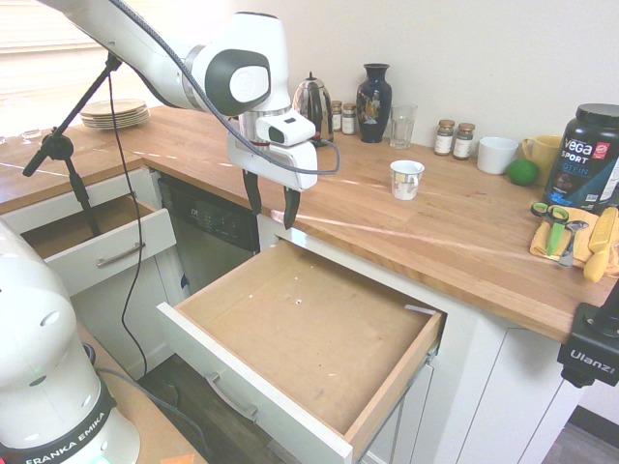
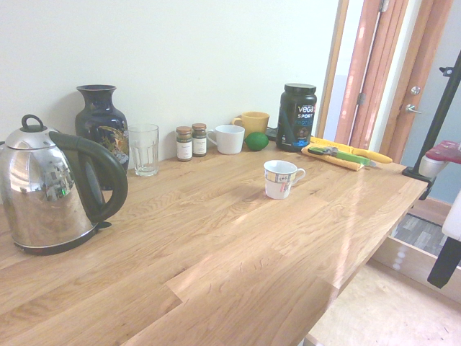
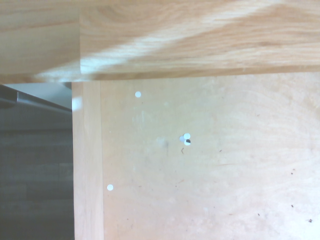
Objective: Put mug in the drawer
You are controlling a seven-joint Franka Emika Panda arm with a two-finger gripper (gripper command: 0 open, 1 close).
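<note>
The mug point(image 1: 406, 180) is a small white tapered cup with faint markings, standing upright on the wooden counter; it also shows as the mug point(image 2: 281, 179) in the second exterior view. The drawer point(image 1: 309, 329) is pulled wide open below the counter edge, its brown bottom bare. My gripper point(image 1: 273, 217) hangs open with nothing in it over the drawer's back left corner, just in front of the counter edge and well left of the mug. The wrist view looks down on the drawer's bottom point(image 3: 210, 165), its wooden side point(image 3: 87, 165) and the counter edge point(image 3: 175, 40).
Along the wall stand a kettle point(image 1: 311, 101), a dark vase point(image 1: 373, 102), a clear glass point(image 1: 402, 126), spice jars point(image 1: 455, 138), a wider white mug point(image 1: 496, 155), a lime point(image 1: 523, 172) and a black tub point(image 1: 585, 157). Scissors point(image 1: 553, 224) lie at the right. A smaller drawer point(image 1: 97, 242) stands open at the left.
</note>
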